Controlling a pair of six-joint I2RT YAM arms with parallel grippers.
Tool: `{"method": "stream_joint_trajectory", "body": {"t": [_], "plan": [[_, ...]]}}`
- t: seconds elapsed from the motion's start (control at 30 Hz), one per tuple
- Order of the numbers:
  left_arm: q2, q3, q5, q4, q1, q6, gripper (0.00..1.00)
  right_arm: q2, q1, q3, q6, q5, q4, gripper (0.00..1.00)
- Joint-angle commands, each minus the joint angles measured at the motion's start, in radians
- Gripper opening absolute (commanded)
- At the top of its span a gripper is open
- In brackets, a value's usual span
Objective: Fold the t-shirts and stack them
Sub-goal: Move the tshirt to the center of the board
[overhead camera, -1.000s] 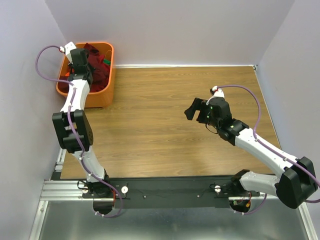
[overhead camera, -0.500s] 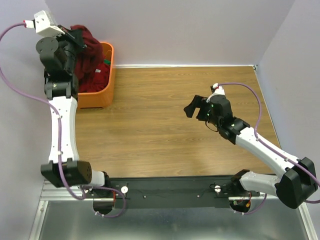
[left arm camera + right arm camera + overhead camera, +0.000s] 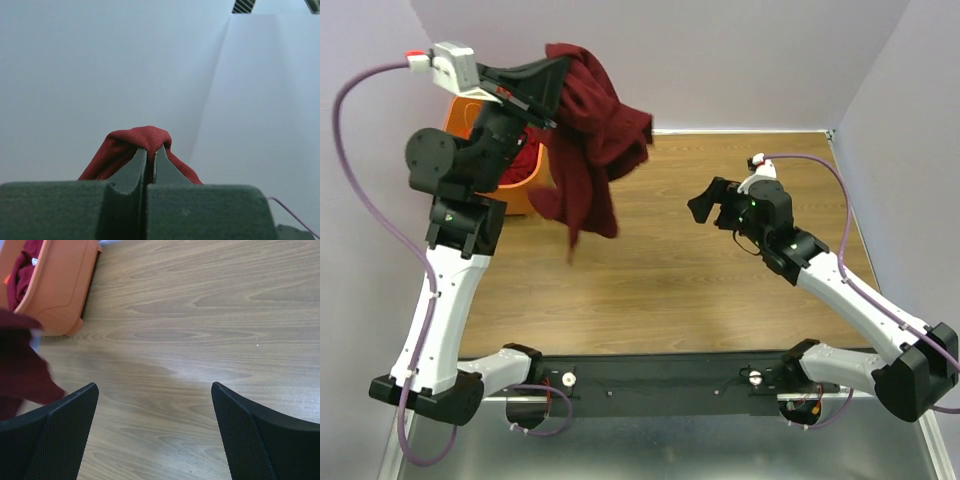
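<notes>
**Overhead and wrist views: one shirt drawn out of the basket.**

(a) Table (image 3: 720,290). The wooden surface lies under both hands. I judge it to be the folding ground, which is why I carry the load toward it.

(b) Maroon t-shirt (image 3: 588,135). It hangs bunched and twisted directly beneath my left hand, with one sleeve flaring out on the side toward the right hand. I hold it high so that, as far as I can judge, its lower edge swings free of the basket rim and does not drag.

(c) Orange basket (image 3: 60,287). It sits below and behind the left hand, and far out past the left finger of the right hand. Other shirts (image 3: 22,262) lie heaped inside it, mostly maroon.

(d) Left gripper (image 3: 150,152). The jaws are pressed almost together on a single fold of the maroon t-shirt, and the cloth bulges over the fingertips. A pinch this narrow takes one layer only, which suits lifting a single garment off a pile.

(e) Right gripper (image 3: 154,390). The jaws stand fully spread and hold nothing. It hovers above the wood, facing the hanging cloth, whose blurred edge shows just beyond its left finger. I judge it is posted there to take a second corner for spreading the shirt flat.
</notes>
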Motion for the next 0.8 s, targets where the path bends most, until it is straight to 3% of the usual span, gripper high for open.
{"method": "stream_joint_trajectory", "body": {"t": [0.0, 0.07, 0.17, 0.2, 0.3, 0.5, 0.77], "plan": [[0.035, -0.116, -0.016, 0.067, -0.075, -0.007, 0.00, -0.032, 0.001, 0.018, -0.013, 0.007, 0.000, 1.00], [0.076, -0.161, -0.038, 0.073, -0.089, -0.042, 0.00, -0.030, 0.001, 0.010, -0.008, 0.014, 0.000, 1.00], [0.144, -0.244, -0.045, 0.086, -0.089, -0.103, 0.32, -0.016, 0.001, -0.014, -0.004, 0.025, -0.002, 1.00], [0.174, -0.276, -0.042, 0.099, -0.089, -0.122, 0.52, -0.006, 0.001, -0.029, -0.004, 0.031, -0.002, 1.00], [0.198, -0.327, -0.022, 0.122, -0.089, -0.139, 0.66, 0.013, 0.001, -0.057, -0.002, 0.049, -0.002, 1.00], [0.140, -0.511, -0.130, 0.087, -0.089, -0.162, 0.65, 0.053, 0.001, -0.132, 0.010, 0.091, 0.003, 0.99], [-0.040, -0.917, -0.211, 0.089, -0.110, -0.235, 0.47, 0.174, 0.019, -0.183, -0.004, 0.017, 0.105, 0.88]]}}
